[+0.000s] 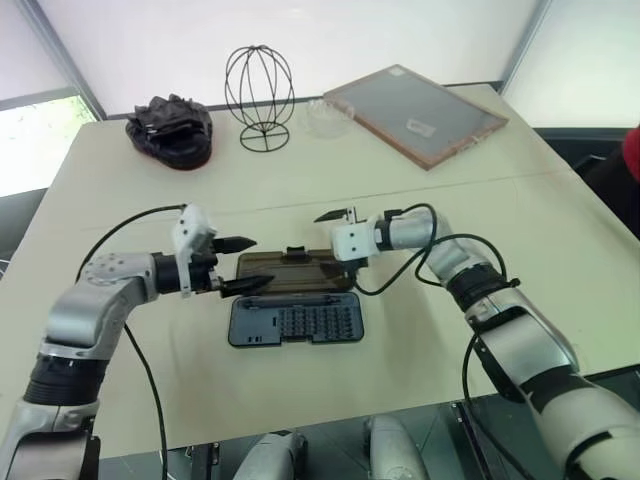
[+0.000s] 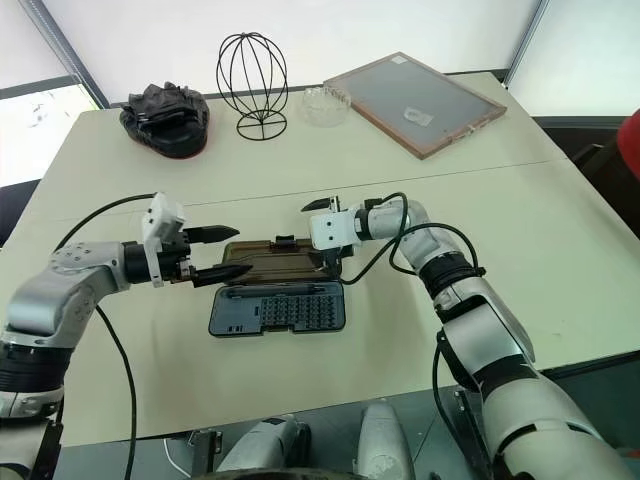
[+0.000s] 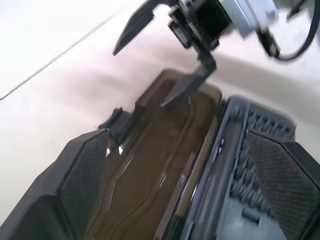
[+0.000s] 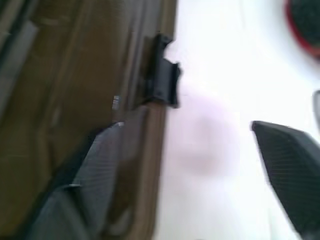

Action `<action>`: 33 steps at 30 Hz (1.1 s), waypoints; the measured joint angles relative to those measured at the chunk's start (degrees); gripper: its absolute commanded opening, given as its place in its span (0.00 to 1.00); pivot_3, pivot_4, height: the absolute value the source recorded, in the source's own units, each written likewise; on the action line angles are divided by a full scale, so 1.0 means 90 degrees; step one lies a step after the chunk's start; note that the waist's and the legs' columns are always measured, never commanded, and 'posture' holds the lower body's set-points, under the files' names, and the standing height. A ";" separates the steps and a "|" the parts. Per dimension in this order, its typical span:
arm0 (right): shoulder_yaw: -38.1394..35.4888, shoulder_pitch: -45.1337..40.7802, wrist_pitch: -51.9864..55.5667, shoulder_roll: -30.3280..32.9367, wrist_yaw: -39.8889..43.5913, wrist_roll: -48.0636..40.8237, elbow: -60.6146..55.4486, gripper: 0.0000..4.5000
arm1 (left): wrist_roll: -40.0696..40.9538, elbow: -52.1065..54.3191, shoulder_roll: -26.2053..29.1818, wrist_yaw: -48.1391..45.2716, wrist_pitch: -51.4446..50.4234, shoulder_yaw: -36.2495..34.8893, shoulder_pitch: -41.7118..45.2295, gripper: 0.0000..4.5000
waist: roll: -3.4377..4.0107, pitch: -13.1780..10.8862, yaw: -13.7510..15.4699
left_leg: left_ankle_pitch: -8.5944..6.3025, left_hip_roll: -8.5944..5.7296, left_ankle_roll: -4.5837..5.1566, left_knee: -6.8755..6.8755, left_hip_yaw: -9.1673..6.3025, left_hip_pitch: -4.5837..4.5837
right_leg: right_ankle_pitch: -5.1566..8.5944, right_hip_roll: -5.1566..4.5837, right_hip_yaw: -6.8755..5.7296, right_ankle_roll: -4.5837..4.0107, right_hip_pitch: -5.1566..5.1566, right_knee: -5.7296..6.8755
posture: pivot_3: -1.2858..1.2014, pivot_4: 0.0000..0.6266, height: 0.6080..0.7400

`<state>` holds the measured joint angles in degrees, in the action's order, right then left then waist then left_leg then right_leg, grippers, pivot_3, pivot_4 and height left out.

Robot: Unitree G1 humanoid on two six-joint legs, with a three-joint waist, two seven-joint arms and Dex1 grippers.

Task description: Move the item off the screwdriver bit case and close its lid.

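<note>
Both my end effectors, left and right, gape empty over the lid; a clumsy push could skid the screwdriver bit case across the tabletop.

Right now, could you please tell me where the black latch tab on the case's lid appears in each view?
Left eye view: latch tab at the lid's far edge, picture centre.
Right eye view, slightly left of centre.
Left wrist view, left of centre.
Right wrist view, upper middle.
Shared landmark: the smoky-brown lid itself.
</note>
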<state>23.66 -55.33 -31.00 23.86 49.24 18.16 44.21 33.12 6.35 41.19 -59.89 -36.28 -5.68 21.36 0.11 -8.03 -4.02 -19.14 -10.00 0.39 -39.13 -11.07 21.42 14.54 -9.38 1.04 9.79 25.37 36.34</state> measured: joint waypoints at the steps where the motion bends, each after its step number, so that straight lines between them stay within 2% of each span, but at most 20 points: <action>1: -0.0144 0.0105 0.0155 0.0060 0.0011 -0.0125 -0.0352 0.91 | 0.0194 0.0084 0.0079 0.0021 -0.0216 -0.0169 -0.0040 1.00 | -0.0001 0.0000 -0.0001 | 0.0000 0.0000 0.0000 0.0001 -0.0003 0.0001 | 0.0000 0.0000 -0.0001 0.0000 0.0002 0.0002 | 0.52 0.24 1.00; 5: -0.0785 0.0621 0.1253 0.0157 0.0176 -0.0911 -0.1825 0.91 | 0.0725 0.0826 0.0467 0.0001 -0.0795 -0.0566 -0.0599 1.00 | 0.0000 0.0000 -0.0014 | -0.0001 0.0002 -0.0001 0.0006 -0.0002 -0.0003 | 0.0000 -0.0001 0.0002 0.0000 0.0004 0.0034 | 0.52 0.24 1.00; 6: -0.0896 0.0773 0.1532 0.0167 0.0207 -0.1063 -0.2172 0.92 | 0.0773 0.0994 0.0494 -0.0005 -0.0811 -0.0581 -0.0828 0.88 | 0.0000 0.0000 -0.0005 | -0.0001 0.0002 -0.0002 0.0006 -0.0002 -0.0005 | 0.0000 -0.0002 0.0003 -0.0001 0.0003 0.0039 | 0.52 0.24 1.00; 7: -0.0982 0.0934 0.1807 0.0172 0.0226 -0.1206 -0.2487 0.92 | 0.0786 0.1131 0.0487 0.0003 -0.0804 -0.0571 -0.1086 0.81 | 0.0001 0.0000 0.0008 | -0.0002 0.0002 -0.0002 0.0002 -0.0002 -0.0004 | 0.0000 -0.0002 0.0003 -0.0001 0.0002 0.0041 | 0.52 0.24 1.00; 9: -0.1060 0.1208 0.2258 0.0189 0.0249 -0.1381 -0.2913 0.92 | 0.0727 0.1326 0.0434 0.0045 -0.0752 -0.0452 -0.1529 0.57 | 0.0002 -0.0001 0.0028 | -0.0002 -0.0001 -0.0001 -0.0003 -0.0001 -0.0005 | 0.0000 -0.0002 0.0004 -0.0002 -0.0002 0.0042 | 0.52 0.24 1.00; 12: -0.1065 0.1341 0.2630 0.0196 0.0250 -0.1435 -0.3043 0.92 | 0.0504 0.1563 0.0394 0.0050 -0.0473 -0.0199 -0.1908 0.20 | 0.0003 -0.0002 0.0110 | -0.0001 -0.0001 -0.0002 -0.0010 0.0009 -0.0005 | 0.0000 -0.0003 0.0008 -0.0002 -0.0003 0.0040 | 0.52 0.24 1.00; 14: -0.1074 0.1340 0.2775 0.0196 0.0236 -0.1465 -0.3044 0.92 | 0.0246 0.1698 0.0404 0.0043 -0.0172 0.0021 -0.2110 0.01 | 0.0004 -0.0002 0.0160 | -0.0001 -0.0001 -0.0002 -0.0009 0.0013 -0.0008 | 0.0000 -0.0004 0.0011 -0.0002 -0.0003 0.0037 | 0.52 0.24 1.00; 24: -0.1076 0.1007 0.3352 -0.0108 0.0216 -0.1676 -0.2360 0.92 | -0.1163 0.0993 0.0112 0.0561 0.1221 0.0774 -0.1972 0.01 | 0.0003 -0.0001 0.0172 | -0.0001 0.0000 -0.0002 -0.0006 0.0014 -0.0008 | 0.0000 -0.0004 0.0007 -0.0002 -0.0009 0.0010 | 0.52 0.24 1.00; 28: -0.1092 0.0793 0.4284 -0.0308 0.0431 -0.1862 -0.1780 0.92 | -0.1374 0.0883 0.0184 0.0456 0.1633 0.0810 -0.2028 0.01 | 0.0003 -0.0002 0.0166 | -0.0001 0.0001 -0.0002 -0.0005 0.0015 -0.0011 | 0.0000 -0.0004 0.0008 -0.0003 -0.0010 0.0010 | 0.52 0.24 1.00; 33: -0.0863 0.0372 0.4733 -0.0357 0.0748 -0.1704 -0.0913 0.92 | -0.1389 0.0911 0.0415 0.0160 0.1850 0.0828 -0.2217 0.01 | 0.0009 0.0001 0.0162 | -0.0001 0.0001 -0.0002 -0.0003 0.0015 -0.0014 | 0.0000 -0.0005 0.0009 -0.0003 -0.0011 0.0011 | 0.52 0.24 1.00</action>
<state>15.90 -51.98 11.60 20.65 55.97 2.82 35.99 20.62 14.54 44.93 -58.45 -19.62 1.77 1.41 0.19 -8.02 -2.57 -19.16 -9.99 0.38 -39.16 -10.93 21.29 14.54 -9.43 1.12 9.77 25.27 36.44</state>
